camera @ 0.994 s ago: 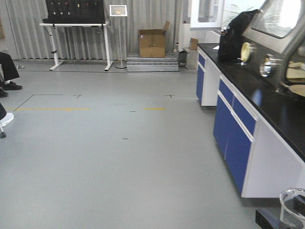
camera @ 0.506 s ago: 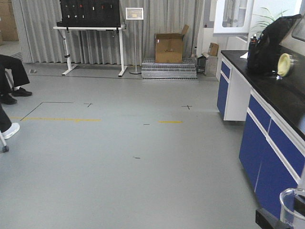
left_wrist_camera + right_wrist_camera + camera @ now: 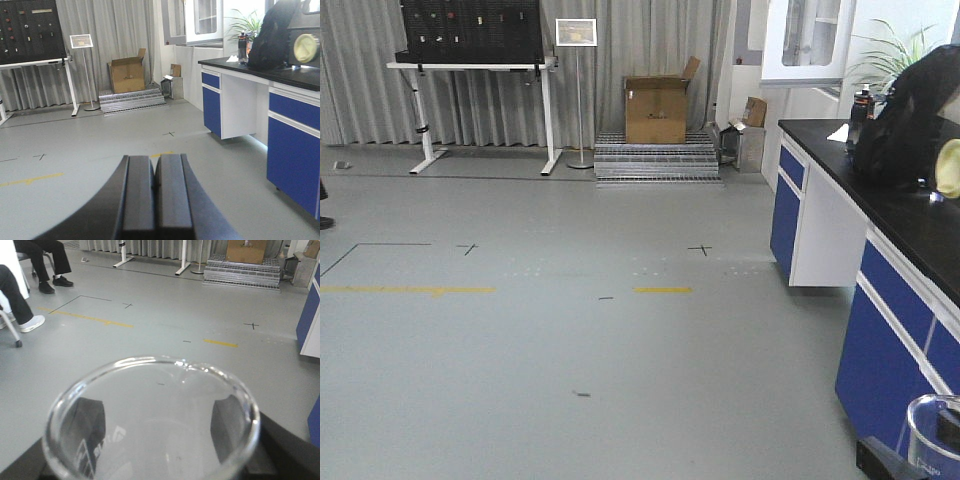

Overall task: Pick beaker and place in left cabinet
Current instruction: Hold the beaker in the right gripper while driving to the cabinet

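Front view shifted, beaker (image 3: 150, 415) in right hand (image 3: 156, 440) (print unreadable)

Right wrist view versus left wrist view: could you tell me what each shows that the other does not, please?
Only the right wrist: the beaker, close to the lens, and seated people's legs. Only the left wrist: the shut left fingers, a black panel, a black bag. Both: grey floor with yellow tape, the cardboard box, blue cupboards.
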`<state>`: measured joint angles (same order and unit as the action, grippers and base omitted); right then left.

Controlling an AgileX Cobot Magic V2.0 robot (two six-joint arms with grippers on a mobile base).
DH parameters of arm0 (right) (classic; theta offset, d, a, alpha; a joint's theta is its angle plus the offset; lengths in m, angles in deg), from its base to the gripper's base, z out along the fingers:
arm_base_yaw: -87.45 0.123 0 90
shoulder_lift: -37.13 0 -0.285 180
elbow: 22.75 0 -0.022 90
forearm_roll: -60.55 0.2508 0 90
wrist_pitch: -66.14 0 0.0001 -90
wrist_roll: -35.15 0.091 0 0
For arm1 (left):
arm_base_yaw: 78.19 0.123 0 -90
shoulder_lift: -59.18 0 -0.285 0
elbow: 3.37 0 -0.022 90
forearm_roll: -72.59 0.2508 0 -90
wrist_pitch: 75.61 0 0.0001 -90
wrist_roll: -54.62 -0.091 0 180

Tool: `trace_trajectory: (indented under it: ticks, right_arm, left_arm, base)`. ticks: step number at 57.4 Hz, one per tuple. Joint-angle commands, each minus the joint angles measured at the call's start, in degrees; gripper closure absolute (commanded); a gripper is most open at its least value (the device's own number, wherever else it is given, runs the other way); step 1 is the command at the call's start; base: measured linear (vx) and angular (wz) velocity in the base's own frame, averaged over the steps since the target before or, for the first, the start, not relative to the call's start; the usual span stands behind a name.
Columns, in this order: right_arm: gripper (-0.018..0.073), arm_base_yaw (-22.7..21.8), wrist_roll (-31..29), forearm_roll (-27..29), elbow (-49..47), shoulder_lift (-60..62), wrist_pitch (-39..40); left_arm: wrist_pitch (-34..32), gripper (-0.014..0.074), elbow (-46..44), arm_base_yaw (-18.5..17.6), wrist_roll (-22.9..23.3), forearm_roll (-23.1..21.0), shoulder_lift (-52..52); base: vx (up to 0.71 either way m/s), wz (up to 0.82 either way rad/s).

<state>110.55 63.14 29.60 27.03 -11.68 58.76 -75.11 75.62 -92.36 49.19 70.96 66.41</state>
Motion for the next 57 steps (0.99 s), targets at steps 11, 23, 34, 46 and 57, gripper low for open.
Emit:
trace_trajectory:
  ticks: [11,23,34,46,57]
  right_arm:
    - [0.0565,-0.16,-0.29,-0.49,-1.72,0.27,4.08]
    - [0.0565,-0.16,-0.29,-0.49,-1.72,0.27,4.08]
    - [0.0565,-0.16,-0.29,-0.49,-1.72,0.27,4.08]
    - [0.0565,-0.16,-0.29,-0.49,-1.72,0.27,4.01]
    - [0.0565,-0.16,-0.29,-0.49,-1.72,0.27,3.89]
  left_arm:
    - [-4.81,0.0596,0.94,-0.32,0.19,-0.47,-1.03]
    - [-4.81,0.0596,0.94,-0.32,0.19,-0.47,-1.03]
    - [-4.81,0.0596,0.94,-0.32,0.19,-0.47,-1.03]
    - [-4.81,0.0596,0.94,-0.32,0.19,-0.47,-1.03]
    - [-4.81,0.0596,0.94,-0.32,0.19,-0.47,-1.03]
  base:
    - [0.75,-0.04]
    - [0.78,0.02]
    - [0.80,0.07]
    - [0.81,0.04]
    - [0.81,0.00]
